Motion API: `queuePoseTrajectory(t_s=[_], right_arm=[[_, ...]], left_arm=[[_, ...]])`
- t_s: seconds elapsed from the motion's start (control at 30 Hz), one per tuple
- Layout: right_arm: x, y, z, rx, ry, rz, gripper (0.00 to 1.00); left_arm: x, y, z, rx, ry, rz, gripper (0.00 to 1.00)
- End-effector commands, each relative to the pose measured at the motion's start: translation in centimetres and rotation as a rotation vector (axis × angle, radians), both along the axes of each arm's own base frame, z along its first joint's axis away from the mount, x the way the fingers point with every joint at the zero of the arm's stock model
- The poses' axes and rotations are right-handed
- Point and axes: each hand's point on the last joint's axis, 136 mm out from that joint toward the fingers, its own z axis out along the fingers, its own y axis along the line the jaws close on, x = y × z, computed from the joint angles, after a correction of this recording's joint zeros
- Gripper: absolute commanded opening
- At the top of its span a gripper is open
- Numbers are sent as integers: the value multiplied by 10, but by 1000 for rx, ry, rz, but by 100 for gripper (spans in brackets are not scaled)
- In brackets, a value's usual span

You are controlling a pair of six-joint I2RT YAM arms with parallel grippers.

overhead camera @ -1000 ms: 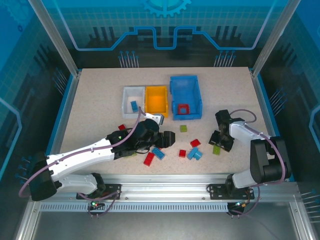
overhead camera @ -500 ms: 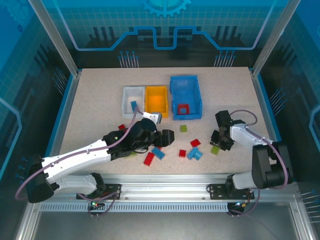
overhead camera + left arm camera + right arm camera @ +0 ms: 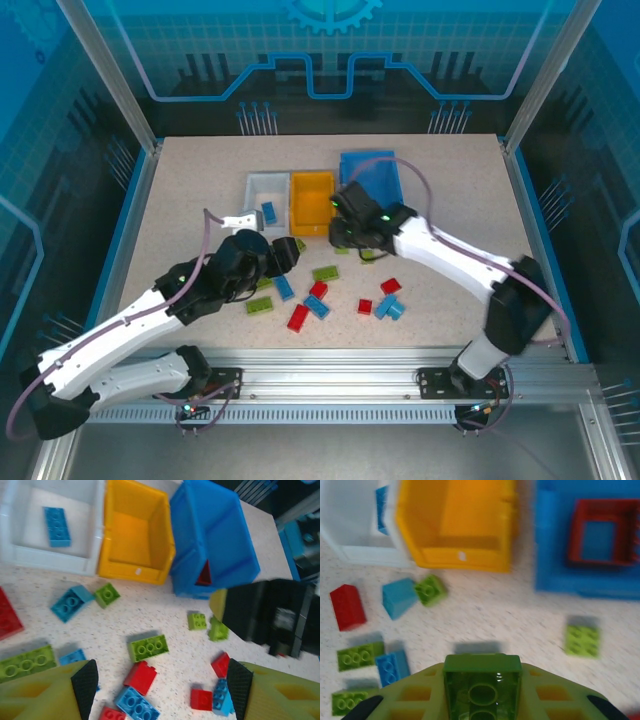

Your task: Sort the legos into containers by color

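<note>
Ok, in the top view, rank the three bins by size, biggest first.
1. Blue bin, though the right arm covers part of it.
2. Yellow bin.
3. White bin, only slightly smaller than the yellow.

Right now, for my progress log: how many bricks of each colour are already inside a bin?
Blue: 1, a blue brick in the white bin.
Red: 1, the square frame in the blue bin.
Green: 0; the yellow bin looks empty, and one green brick sits in the right tool.
Total: 2 in view; part of the blue bin is hidden.
</note>
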Motion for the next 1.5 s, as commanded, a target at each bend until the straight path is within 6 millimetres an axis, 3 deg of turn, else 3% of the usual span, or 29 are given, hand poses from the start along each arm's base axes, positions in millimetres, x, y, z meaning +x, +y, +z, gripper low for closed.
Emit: queuePoseTrajectory(t_s=[0.0,0.13,0.33,0.53,0.73,0.93,1.17,1.33,1.47], right_arm=[[31,20,-22,-55,26,7,27],[76,46,-35,-58,34,-14,27],[115,51,-61,-97,69,-64,27],[129,54,-89,-87,126,-78,29],[130,62,-90,-78,136,-69,47],[126,66,-53,-64,71,-55,54],[112,68,21,-23,-64,-46,55],[82,60,65,8,-175,-28,55],[43,47,82,54,-263,16,57]], left_arm=[[-4,26,-8,47,20,86,73],[-8,35,-22,75,53,107,73],[-11,41,-38,99,89,118,72],[-11,40,-45,101,99,118,72],[-7,37,-48,121,111,117,72],[-8,39,-52,126,125,125,72],[-12,46,-60,152,167,146,73],[-14,59,-71,169,237,170,74],[-9,66,-85,167,306,161,74]])
